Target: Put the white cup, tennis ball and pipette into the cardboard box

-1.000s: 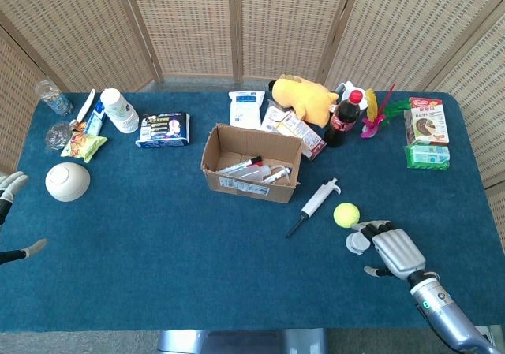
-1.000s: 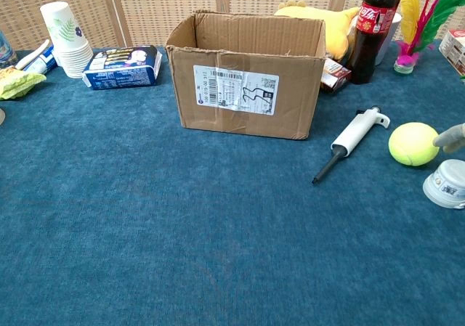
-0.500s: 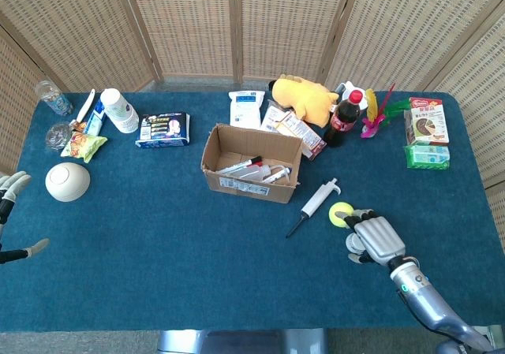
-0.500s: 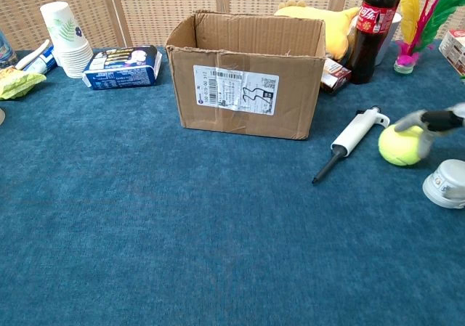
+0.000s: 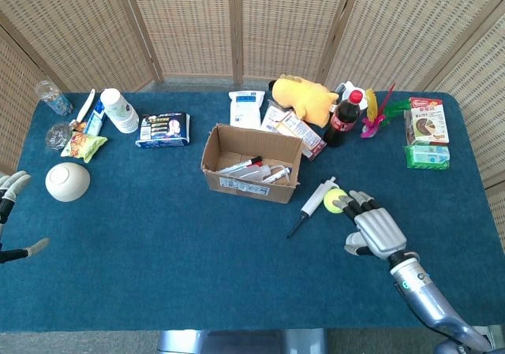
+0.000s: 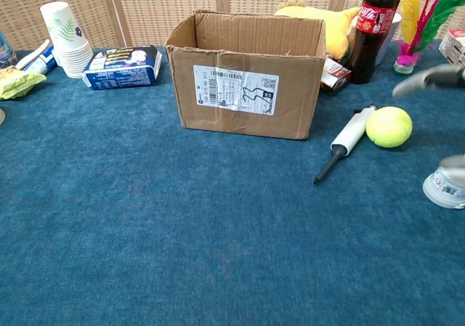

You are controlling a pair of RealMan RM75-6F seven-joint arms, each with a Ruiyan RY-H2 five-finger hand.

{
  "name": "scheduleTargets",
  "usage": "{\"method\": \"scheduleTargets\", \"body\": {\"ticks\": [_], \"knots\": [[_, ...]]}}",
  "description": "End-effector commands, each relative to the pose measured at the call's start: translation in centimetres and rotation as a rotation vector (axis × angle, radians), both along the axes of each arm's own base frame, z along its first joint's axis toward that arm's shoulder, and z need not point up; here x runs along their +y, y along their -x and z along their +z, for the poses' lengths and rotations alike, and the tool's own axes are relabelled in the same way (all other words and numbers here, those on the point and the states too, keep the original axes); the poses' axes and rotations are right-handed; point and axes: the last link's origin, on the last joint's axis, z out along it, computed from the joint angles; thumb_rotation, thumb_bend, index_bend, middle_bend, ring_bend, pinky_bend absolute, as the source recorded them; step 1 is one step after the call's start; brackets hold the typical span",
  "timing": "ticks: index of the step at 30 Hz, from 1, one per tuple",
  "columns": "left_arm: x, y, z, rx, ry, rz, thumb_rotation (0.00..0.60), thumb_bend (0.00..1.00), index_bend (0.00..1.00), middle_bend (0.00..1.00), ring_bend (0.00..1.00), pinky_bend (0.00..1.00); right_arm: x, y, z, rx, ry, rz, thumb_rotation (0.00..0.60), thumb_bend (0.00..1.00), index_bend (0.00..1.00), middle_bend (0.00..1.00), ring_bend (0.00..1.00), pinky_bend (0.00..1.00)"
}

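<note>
Blue-covered table [image 5: 158, 244] carries cardboard box [image 5: 251, 165] centre, pipette [image 5: 312, 206] and tennis ball [image 5: 334, 202] right, clutter along upper edge.

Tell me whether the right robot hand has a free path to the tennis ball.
Probably yes: the right robot hand hovers beside the tennis ball, nothing between them; the pipette lies on the ball's far side.

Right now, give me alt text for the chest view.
A ball lies beside a pipette on a blue table, right of an open box. Right hand fingers hover above the ball; a white cup sits at the edge.
</note>
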Motion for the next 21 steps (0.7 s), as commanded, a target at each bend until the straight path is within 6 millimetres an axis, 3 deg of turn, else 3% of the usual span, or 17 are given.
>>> {"method": "scheduleTargets", "body": {"ticks": [1,14,21], "knots": [[0.0,-0.1,-0.1,0.002,0.003,-0.001,0.600,0.04,0.00,0.00,0.00,0.05,0.2,-0.6,1.6,-0.037,0.036,0.024,0.600,0.04,0.13,0.11,0.00,0.13],[0.0,-0.2,-0.4,0.010,0.013,0.002,0.600,0.04,0.00,0.00,0.00,0.05,2.9,2.2,2.2,0.049,-0.051,-0.047,0.600,0.03,0.14,0.10,0.01,0.13],[0.0,-0.2,-0.6,0.013,0.015,0.000,0.600,0.04,0.00,0.00,0.00,0.05,2.8,4.1,0.5,0.079,-0.087,-0.084,0.600,0.03,0.14,0.11,0.02,0.14]]}}
